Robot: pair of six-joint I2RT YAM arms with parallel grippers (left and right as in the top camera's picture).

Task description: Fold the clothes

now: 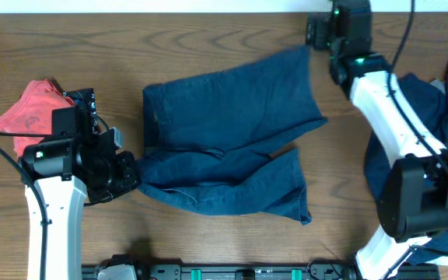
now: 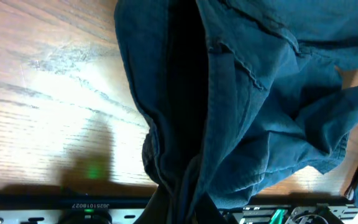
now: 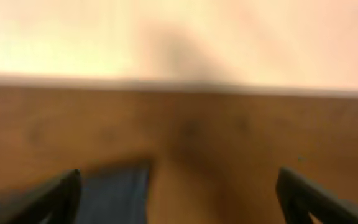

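Observation:
A dark navy pair of shorts [image 1: 232,132] lies spread in the middle of the table, its two legs pointing right. My left gripper [image 1: 131,177] is shut on the shorts' lower left corner by the waistband; the bunched cloth [image 2: 229,112] fills the left wrist view. My right gripper [image 1: 317,33] is open and empty at the far edge, just beyond the upper leg's tip. A corner of blue cloth [image 3: 114,190] shows blurred between its wide-spread fingers [image 3: 179,199]. More navy clothes [image 1: 434,148] lie heaped at the right edge under the right arm.
A red garment [image 1: 29,113] lies crumpled at the left edge behind the left arm. A black rail with green lights [image 1: 232,272] runs along the front edge. A white wall edge [image 3: 179,37] lies past the table's far side.

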